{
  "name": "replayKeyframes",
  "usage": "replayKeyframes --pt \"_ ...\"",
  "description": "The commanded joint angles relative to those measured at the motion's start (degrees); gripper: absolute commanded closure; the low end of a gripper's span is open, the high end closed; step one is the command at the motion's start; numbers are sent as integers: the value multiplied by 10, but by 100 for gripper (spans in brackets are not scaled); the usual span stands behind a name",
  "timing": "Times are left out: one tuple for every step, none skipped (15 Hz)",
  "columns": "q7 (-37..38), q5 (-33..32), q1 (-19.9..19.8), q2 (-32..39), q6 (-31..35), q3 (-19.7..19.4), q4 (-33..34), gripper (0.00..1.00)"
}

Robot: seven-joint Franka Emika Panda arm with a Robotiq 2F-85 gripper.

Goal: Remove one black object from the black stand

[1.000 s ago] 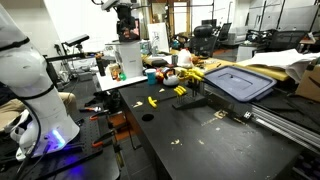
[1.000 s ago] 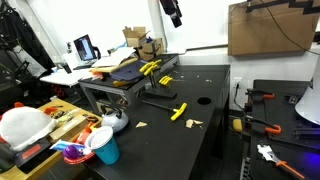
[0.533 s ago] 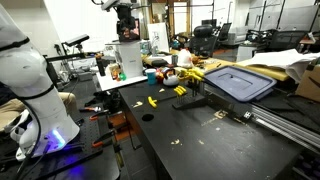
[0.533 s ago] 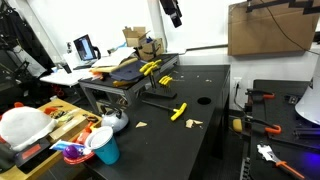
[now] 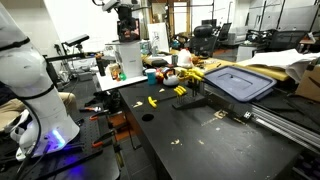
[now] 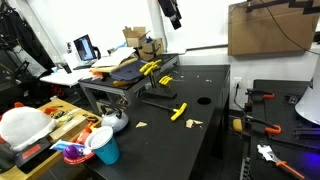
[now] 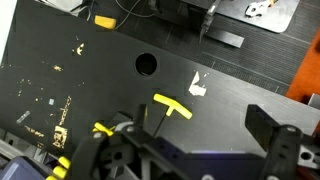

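Note:
The black stand [image 5: 184,93] sits on the black table by the raised platform and holds several yellow-handled tools with thin dark shafts. It also shows in an exterior view [image 6: 158,96] and at the lower left of the wrist view [image 7: 105,132]. One yellow T-handled tool [image 7: 172,106] lies loose on the table, seen in both exterior views [image 5: 152,101] [image 6: 178,110]. My gripper [image 7: 190,150] is open and empty, high above the table in both exterior views [image 5: 125,27] [image 6: 175,15]. It hangs well above the stand and touches nothing.
A round hole [image 7: 147,65] is in the tabletop, with paper scraps [image 7: 198,84] nearby. A raised platform holds a blue lid [image 5: 240,82] and yellow items. The black table carries a blue cup [image 6: 104,148]. A cardboard box [image 6: 270,28] stands at the back.

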Motion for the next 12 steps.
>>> replayKeyframes --pt "7 3 9 2 18 -12 -4 0" --pt "9 3 8 2 23 -13 -5 0" --pt "11 4 8 3 30 -14 -7 0" --pt "10 6 7 3 37 -16 -8 0" --pt "11 8 6 4 45 -18 -10 0" --pt "12 9 5 4 54 -21 -13 0" --pt "15 10 4 6 64 -24 -15 0" --pt "15 11 4 7 72 -26 -17 0" --pt "19 11 3 9 83 -29 -19 0" --pt "22 11 2 11 95 -32 -23 0" --pt "29 9 1 12 109 -34 -27 0" --pt "39 8 0 14 123 -36 -32 0"
